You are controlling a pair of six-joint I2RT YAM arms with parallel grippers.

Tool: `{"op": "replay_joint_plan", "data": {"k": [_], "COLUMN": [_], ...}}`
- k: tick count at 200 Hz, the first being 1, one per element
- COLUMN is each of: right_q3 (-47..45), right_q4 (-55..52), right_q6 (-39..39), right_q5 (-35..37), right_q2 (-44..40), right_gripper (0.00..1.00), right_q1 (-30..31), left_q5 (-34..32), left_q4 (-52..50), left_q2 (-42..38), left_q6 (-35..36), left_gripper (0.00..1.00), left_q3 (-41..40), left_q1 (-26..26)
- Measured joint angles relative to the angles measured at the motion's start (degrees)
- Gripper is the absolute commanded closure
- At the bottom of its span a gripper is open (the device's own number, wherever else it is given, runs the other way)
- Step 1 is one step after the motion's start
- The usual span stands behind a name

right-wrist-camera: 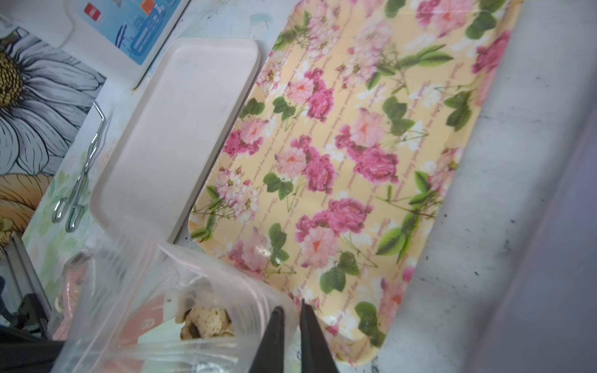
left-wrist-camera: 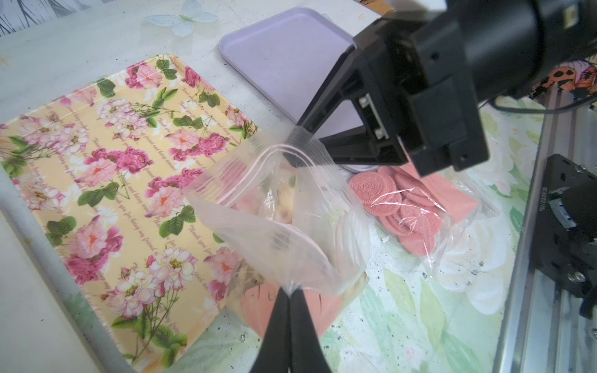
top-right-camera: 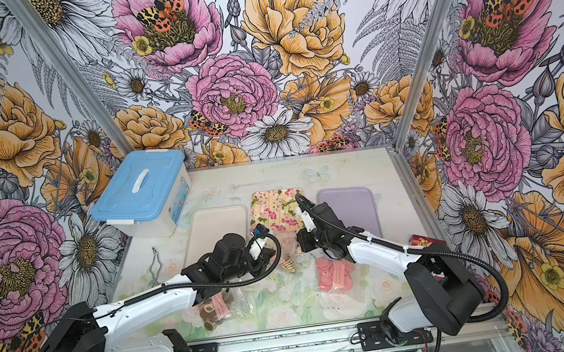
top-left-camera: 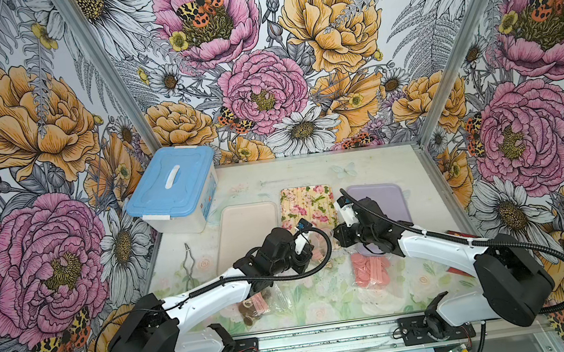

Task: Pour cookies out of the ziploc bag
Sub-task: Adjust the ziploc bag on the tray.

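Left gripper [left-wrist-camera: 292, 292]: I'm pinching one lip of the ziploc bag [left-wrist-camera: 277, 206], jaws closed tight on the plastic.
Right gripper [right-wrist-camera: 292, 310]: I'm at the opposite lip, jaws a sliver apart; grip or release, I cannot tell.
Bag: hanging mouth-up between my arms, near the bench's middle.
Cookies [right-wrist-camera: 206, 319]: sitting low inside.
Key relation: the floral tray [right-wrist-camera: 355, 161] is lying just beyond the mouth, toward the bench's far edge, both arms about equally near.

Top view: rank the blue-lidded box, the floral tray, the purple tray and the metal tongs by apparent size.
1. Blue-lidded box, clearly largest.
2. Floral tray and purple tray: unsure, the right arm covers part of each.
3. Metal tongs, smallest.
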Motion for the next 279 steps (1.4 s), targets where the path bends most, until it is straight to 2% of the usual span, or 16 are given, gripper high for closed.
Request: {"op": "replay_joint_plan", "data": {"k": [35,68,114,143,168,187,208,224,279], "right_q3": [-2.12,-3.26,-3.85,-3.74,-3.74,-3.74,-3.32,-2.19,4.94], "right_q4": [0.98,2.6,3.32,3.32,3.28,3.34,3.3,3.26,2.82], "right_q6": [1.7,2.34,2.84,2.95,2.99,2.97,2.69,1.99,-1.84], "right_q5": [0.92,1.99,2.4,2.4,2.36,2.58,3.76,5.09,9.77], "right_q2": [-4.26,-7.89,-9.01,-5.95,-3.1,-2.08,-0.48,1.57,10.23], "right_gripper": [0.53,0.5,0.48,0.48,0.48,0.48,0.48,0.48,0.52], "right_q1": [-2.14,-2.12,-2.12,-2.12,-2.12,-1.77,-0.46,1.4,7.52], "left_q5": [-2.64,-5.95,-8.87,-10.8,-12.7,-14.14,-16.06,-16.94,-18.71], "left_q4": [-0.7,-3.08,-4.42,-6.36,-8.15,-10.05,-11.04,-9.94,-8.5], "left_q2": [-2.1,1.53,18.99,33.0,41.13,43.98,44.04,41.24,22.77], "left_q6": [-2.49,-4.0,-5.57,-6.03,-6.84,-6.86,-7.02,-6.69,-7.85], "left_gripper": [1.0,1.0,1.0,1.0,1.0,0.86,0.75,0.6,0.59], "left_q3": [0.66,7.13,21.94,32.83,39.34,41.97,42.45,39.45,25.49], "left_q1": [0.02,1.81,5.77,6.75,6.86,6.97,7.15,7.32,8.39]}}
